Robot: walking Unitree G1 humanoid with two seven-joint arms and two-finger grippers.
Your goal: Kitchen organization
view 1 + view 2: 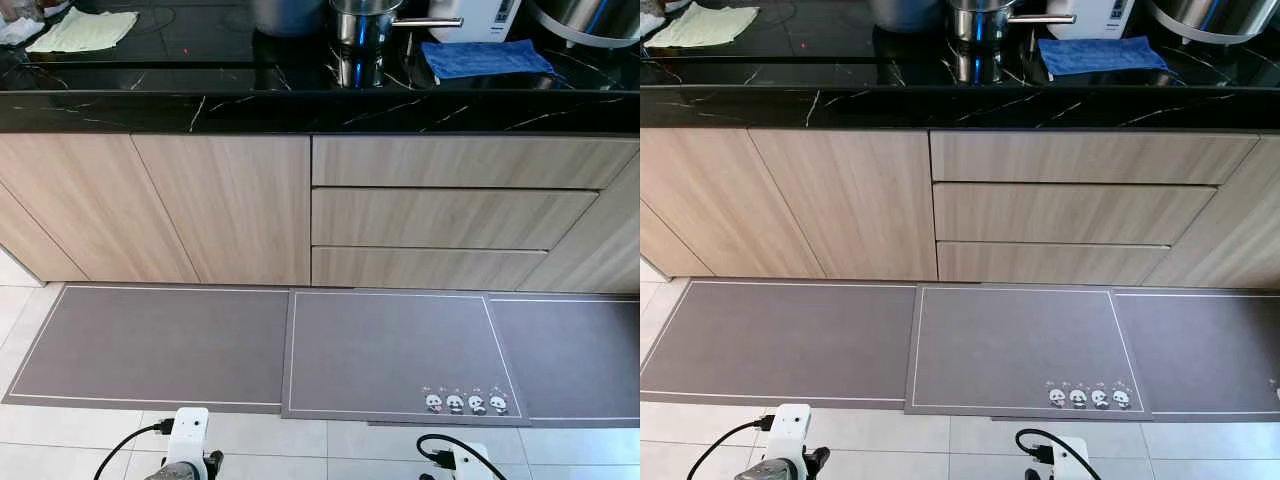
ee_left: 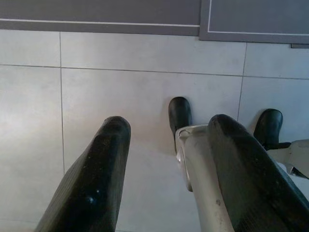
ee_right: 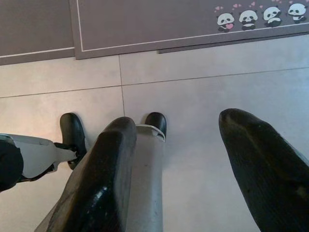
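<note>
Both arms hang low in front of the kitchen counter point(image 1: 300, 105). My left gripper point(image 2: 169, 126) points down at the pale floor tiles, its two black fingers point(image 2: 104, 164) spread apart with nothing between them. My right gripper point(image 3: 178, 123) hangs the same way, open and empty, over the tiles near the panda mat point(image 3: 159, 24). On the black marble counter stand a steel pot point(image 1: 362, 22), a blue cloth point(image 1: 485, 57) to its right and a pale yellow cloth point(image 1: 82, 30) at the far left.
Wood cabinet doors point(image 1: 225, 205) and three shut drawers point(image 1: 450, 215) lie below the counter. Grey mats point(image 1: 150, 345) cover the floor along the cabinets. A white appliance point(image 1: 475, 18) and a steel bowl point(image 1: 590, 15) stand at the back right. My black feet point(image 2: 179, 113) rest on the tiles.
</note>
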